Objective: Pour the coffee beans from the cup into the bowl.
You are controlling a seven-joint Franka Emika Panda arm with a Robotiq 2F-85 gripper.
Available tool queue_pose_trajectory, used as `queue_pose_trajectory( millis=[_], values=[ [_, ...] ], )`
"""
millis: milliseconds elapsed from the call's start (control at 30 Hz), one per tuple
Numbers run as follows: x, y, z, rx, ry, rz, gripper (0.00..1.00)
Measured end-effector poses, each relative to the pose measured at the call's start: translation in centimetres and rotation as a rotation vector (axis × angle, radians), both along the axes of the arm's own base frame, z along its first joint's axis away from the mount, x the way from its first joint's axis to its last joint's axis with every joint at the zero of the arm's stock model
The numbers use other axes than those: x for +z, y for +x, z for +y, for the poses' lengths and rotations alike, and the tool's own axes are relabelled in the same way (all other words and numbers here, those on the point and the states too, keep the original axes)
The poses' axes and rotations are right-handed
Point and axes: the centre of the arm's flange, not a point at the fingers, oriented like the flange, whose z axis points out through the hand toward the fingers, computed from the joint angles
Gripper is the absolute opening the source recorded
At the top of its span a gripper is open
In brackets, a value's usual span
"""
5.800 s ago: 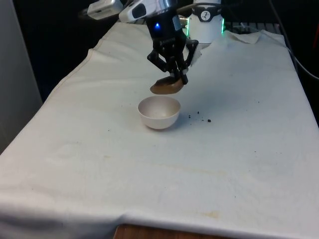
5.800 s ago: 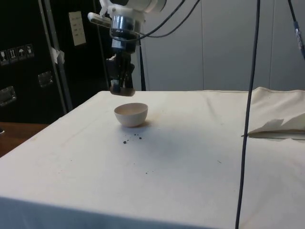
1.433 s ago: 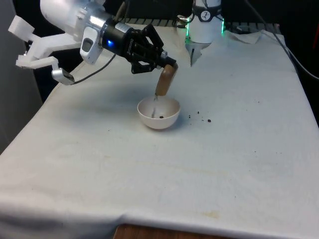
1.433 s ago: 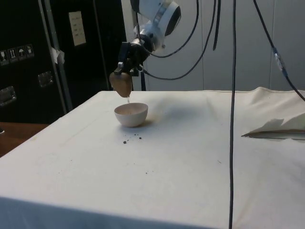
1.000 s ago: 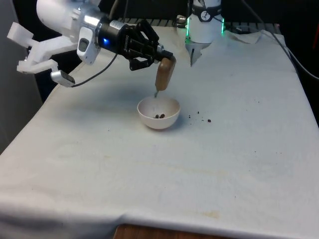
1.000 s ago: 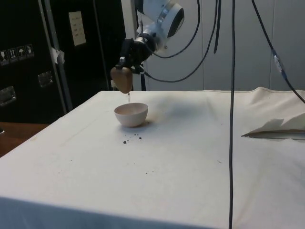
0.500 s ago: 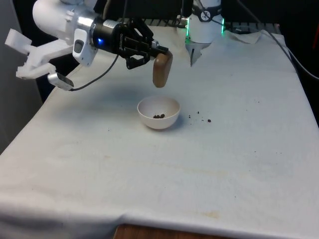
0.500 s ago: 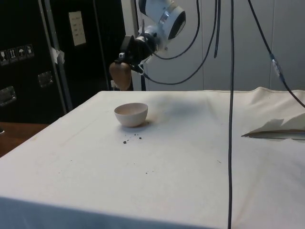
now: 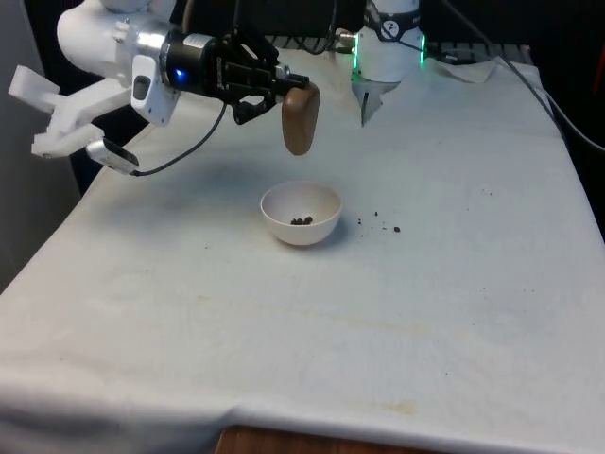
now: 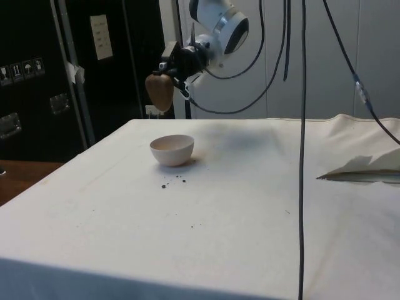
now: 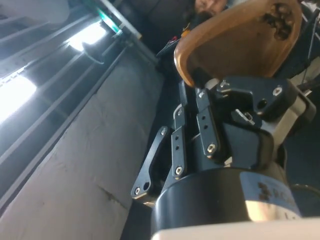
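Gripper [image 9: 280, 96] is clamped on the rim of the brown cup [image 9: 300, 121], arm lying nearly horizontal. Cup hangs tipped on its side, mouth turned down, above the bowl [image 9: 301, 213] and a little toward the front view's left of its centre; clear air between the two. Bowl sits on the tablecloth [image 9: 425, 284] with a small dark cluster of coffee beans [image 9: 302, 220] at its bottom. Pour looks unfinished.

Risks:
- wrist view shows a few beans [image 11: 278, 16] lodged inside the cup; any swing away from the bowl while tilted would probably drop them on the cloth
- stray beans [image 9: 381, 223] already lie on the cloth just beside the bowl on the front view's right, so spillage is a live failure mode here
- grip is on the thin rim only; a fast rotation back to upright may let the cup slip
- bowl is light and round-bottomed; a knock from the cup would likely shift or tip it

Materials: cup smooth, matte, wood-toned, rounded like an egg. Bowl white, hemispherical, thin-walled, matte. Cloth white, soft, slightly wrinkled, faintly stained
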Motion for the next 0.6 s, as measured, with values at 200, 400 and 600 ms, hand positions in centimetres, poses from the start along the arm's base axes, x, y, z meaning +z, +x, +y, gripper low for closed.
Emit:
queue_pose_trajectory(
  millis=[200, 400, 600],
  values=[
    [0.01, -0.14, -0.61, -0.008, 0.039, -0.008, 0.0],
    [0.0, -0.27, -0.89, -0.014, 0.08, -0.01, 0.0],
    [-0.22, -0.38, -0.95, -0.017, 0.114, -0.009, 0.0]
  ],
)
